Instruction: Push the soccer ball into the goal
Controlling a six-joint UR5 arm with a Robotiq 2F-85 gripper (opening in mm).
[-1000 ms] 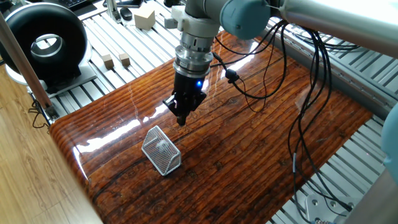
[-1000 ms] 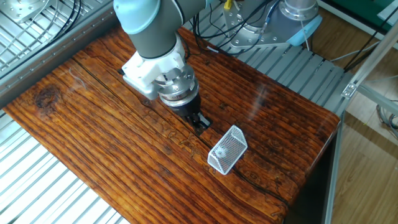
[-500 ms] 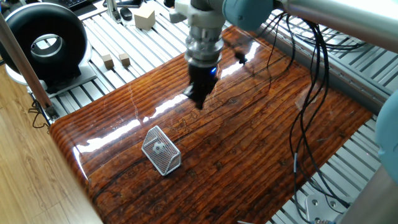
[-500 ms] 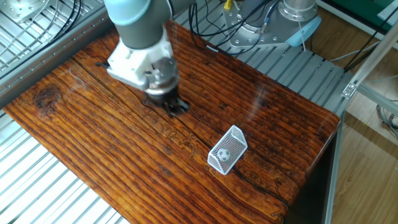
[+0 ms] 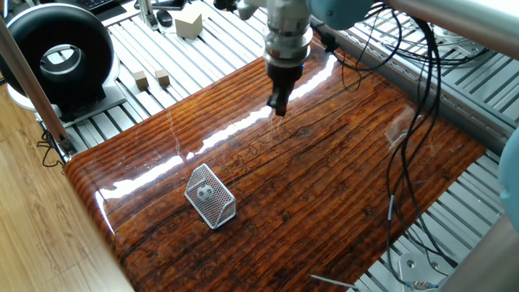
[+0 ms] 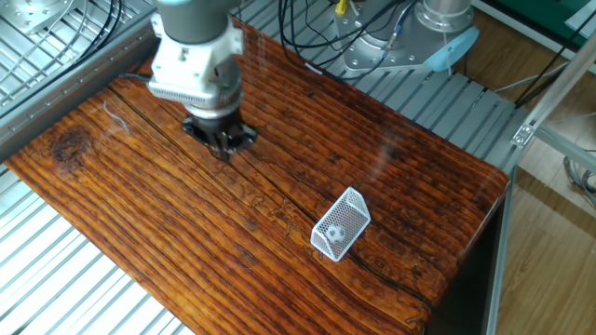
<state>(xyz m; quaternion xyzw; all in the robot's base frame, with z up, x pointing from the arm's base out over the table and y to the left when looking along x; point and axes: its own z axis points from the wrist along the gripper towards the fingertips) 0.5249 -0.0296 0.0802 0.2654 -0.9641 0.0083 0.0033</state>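
Wire-mesh goal (image 5: 210, 195) already holds the soccer ball (image 5: 206, 193), lying toward 7 o'clock and well apart from the end effector (image 5: 280, 106), whose fingers look narrowed together.

The arm is built from smooth silver-grey tubes joined by rounded pale blue-grey joint caps (image 5: 345, 10), glossy enough to catch the light. Below the wrist sits a stack of ribbed, light grey metal rings (image 5: 289, 36), and in the other fixed view a boxy white housing (image 6: 191, 76) wraps the same section. The end effector (image 5: 280, 104) is black and narrows to two slim dark fingers (image 6: 223, 147). Several thin black cables (image 5: 405, 122) hang in loose loops from the arm at about three o'clock of the wrist.
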